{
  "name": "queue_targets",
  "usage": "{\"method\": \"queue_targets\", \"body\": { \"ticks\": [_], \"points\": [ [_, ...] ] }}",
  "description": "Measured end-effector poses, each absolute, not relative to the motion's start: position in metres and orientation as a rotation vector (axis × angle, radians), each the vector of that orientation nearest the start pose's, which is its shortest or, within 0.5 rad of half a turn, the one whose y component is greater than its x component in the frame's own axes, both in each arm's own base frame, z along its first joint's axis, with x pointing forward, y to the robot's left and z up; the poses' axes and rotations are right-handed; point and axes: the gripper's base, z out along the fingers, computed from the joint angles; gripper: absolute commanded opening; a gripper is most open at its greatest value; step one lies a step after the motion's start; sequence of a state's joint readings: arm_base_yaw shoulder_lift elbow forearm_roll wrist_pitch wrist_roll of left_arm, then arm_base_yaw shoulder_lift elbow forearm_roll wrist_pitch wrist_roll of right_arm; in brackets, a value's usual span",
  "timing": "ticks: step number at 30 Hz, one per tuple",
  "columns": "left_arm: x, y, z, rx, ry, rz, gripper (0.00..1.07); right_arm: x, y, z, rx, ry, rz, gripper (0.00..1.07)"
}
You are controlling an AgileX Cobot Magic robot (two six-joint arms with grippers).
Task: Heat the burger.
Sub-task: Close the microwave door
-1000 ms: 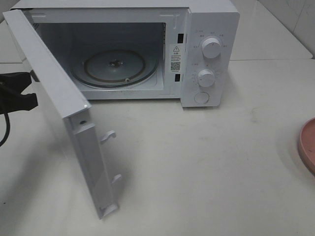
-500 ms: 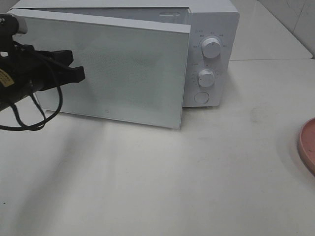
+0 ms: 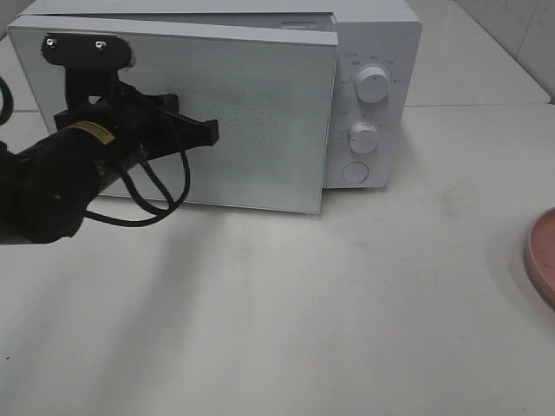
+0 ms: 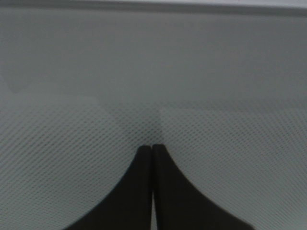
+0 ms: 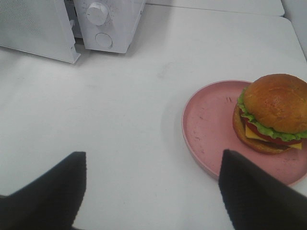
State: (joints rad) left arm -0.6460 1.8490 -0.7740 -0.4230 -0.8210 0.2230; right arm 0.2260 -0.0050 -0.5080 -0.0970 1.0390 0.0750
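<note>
Left gripper (image 3: 211,131) pinched together, tips against the microwave door (image 3: 260,104), apparently pushing it, though contact is hard to confirm | door nearly closed, slight gap at the latch side | right gripper (image 5: 152,184) spread wide, holding nothing, hovering near the burger (image 5: 271,112) | burger sits on pink plate (image 5: 211,129), outside the microwave, unheated.

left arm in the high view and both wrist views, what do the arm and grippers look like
The left arm is black and bulky, with a small yellow label, looped black cables and a black bracket with two silver screws. The left gripper has smooth black fingers curving to thin tips. The right gripper has broad matte black fingers.
</note>
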Motion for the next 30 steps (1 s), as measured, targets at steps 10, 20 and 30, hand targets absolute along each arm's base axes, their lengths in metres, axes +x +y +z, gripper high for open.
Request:
{"method": "queue_targets", "body": {
  "ticks": [10,20,30],
  "points": [
    [0.317,-0.223,0.170,0.299,1.763,-0.288,0.00,-0.004,-0.009,0.282,-0.147,2.001,0.077,0.75],
    [0.335,-0.253,0.169,0.364,1.793,-0.314,0.00,-0.004,-0.009,0.282,-0.147,2.001,0.077,0.75],
    [0.330,-0.259,0.173,0.400,1.802,-0.312,0.00,-0.004,-0.009,0.282,-0.147,2.001,0.077,0.75]
  ]
}}
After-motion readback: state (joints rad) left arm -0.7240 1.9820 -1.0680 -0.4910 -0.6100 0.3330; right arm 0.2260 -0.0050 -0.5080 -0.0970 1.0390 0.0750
